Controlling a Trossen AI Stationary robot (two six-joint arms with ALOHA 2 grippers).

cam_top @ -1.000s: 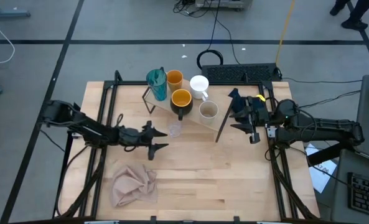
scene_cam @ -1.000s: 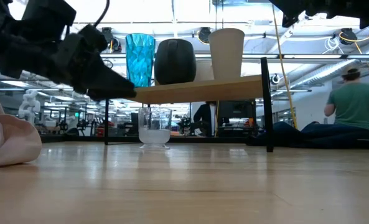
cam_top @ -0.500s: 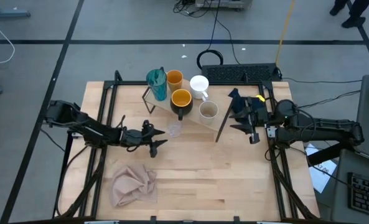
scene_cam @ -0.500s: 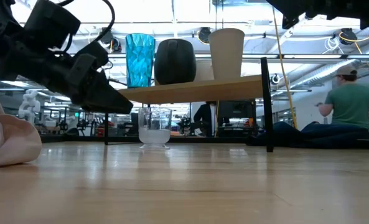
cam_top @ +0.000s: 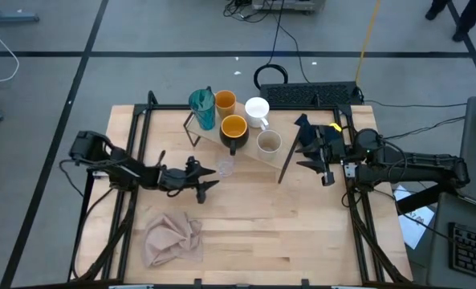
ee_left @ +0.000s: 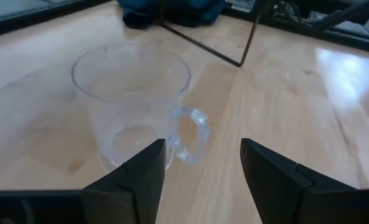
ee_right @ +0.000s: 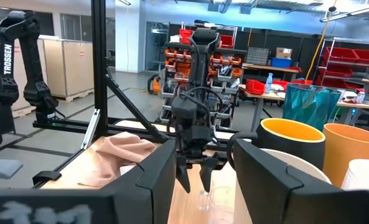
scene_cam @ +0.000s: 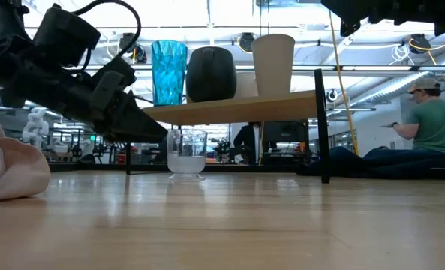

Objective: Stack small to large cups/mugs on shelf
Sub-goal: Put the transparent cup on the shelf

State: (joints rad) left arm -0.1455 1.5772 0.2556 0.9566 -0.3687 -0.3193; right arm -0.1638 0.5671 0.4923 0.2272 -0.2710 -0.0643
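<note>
Tiny clear glass (ee_left: 134, 112) on the table (cam_top: 302, 233), just below the shelf's (scene_cam: 245, 107) front edge, with the other cups up on the board. Left end effector (cam_top: 201, 178) low beside it, fingers parted and empty, lined up on the glass (handle turned toward them). Probably light, rigid, slick and breakable; best pinched gently across the rim wall or body, not the thin handle. Right end effector (cam_top: 324, 152) waiting open near the shelf's right end.

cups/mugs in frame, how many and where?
6. On the shelf: teal tumbler, orange cup, white mug, black mug, beige cup. Clear glass mug on the table, before the open left gripper.
</note>
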